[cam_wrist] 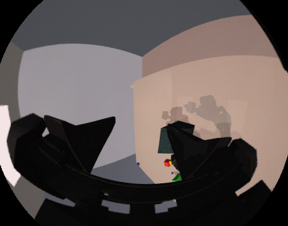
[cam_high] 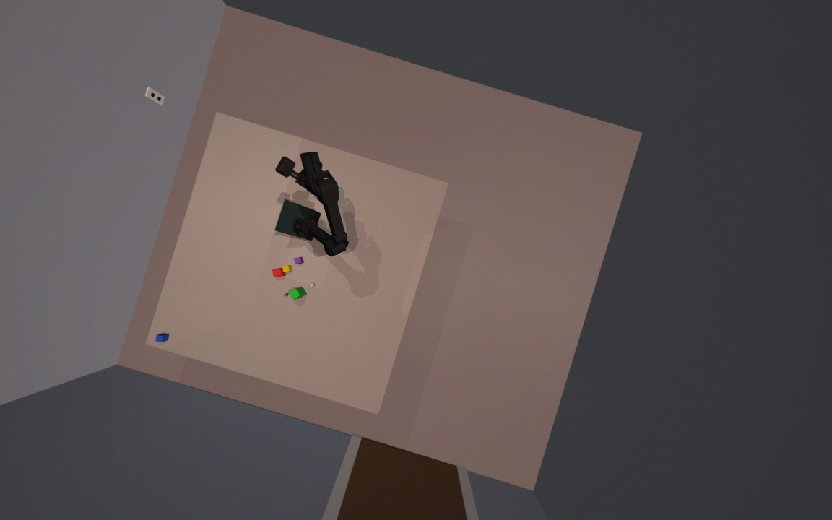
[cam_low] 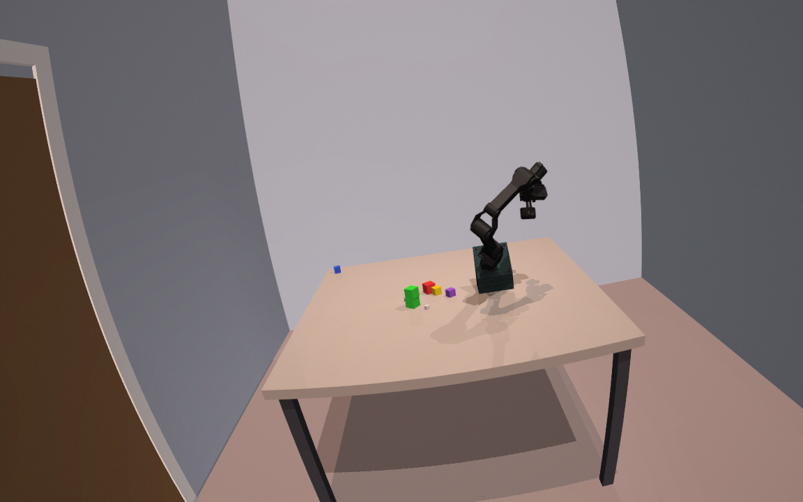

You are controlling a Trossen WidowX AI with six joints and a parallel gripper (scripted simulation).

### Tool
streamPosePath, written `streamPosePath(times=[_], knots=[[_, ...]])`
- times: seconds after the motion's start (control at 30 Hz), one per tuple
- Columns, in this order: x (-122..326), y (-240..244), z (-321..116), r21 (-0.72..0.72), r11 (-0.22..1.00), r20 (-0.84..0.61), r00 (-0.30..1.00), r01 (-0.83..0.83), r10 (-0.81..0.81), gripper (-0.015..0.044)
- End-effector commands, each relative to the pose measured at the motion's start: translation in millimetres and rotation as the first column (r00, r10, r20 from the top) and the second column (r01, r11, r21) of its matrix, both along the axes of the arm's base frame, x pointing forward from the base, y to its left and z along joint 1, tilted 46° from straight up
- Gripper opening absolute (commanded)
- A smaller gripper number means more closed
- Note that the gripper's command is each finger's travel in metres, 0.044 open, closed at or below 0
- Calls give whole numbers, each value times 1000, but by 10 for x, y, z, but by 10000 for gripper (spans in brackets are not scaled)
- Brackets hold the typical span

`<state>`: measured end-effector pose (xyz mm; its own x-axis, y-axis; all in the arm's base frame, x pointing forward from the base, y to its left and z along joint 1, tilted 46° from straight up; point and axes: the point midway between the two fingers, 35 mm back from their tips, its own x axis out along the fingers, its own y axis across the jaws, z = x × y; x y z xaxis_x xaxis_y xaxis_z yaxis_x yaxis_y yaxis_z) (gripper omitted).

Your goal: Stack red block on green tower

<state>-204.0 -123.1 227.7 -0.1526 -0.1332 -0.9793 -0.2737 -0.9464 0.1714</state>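
Cubes crowded the target: the red block (cam_low: pixel 428 286) sat on the worktop (cam_low: pixel 516 324) touching a yellow cube (cam_low: pixel 436 290), near the two-high green tower (cam_low: pixel 412 296). It looked rigid, light and smooth-faced, probably best pinched across the two faces clear of its yellow neighbour. The claw (cam_low: pixel 528 213) hung wide open and empty, high behind the arm's base, well apart from the blocks.
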Motion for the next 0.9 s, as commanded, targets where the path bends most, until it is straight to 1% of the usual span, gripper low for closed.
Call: streamPosePath(times=[0.0,0.03,0.23,0.4,0.63,0.87], knots=[[3,-12,-5,0,1000,2,1000,-5,5,426],[13,-46,-19,-1,1000,6,1000,-21,21,440],[175,-442,-186,-11,979,63,977,-205,205,440],[375,-758,-331,-24,932,106,926,-362,362,440],[745,-1146,-538,-49,822,161,808,-567,567,440],[1186,-1439,-768,-72,670,211,645,-739,735,440]])
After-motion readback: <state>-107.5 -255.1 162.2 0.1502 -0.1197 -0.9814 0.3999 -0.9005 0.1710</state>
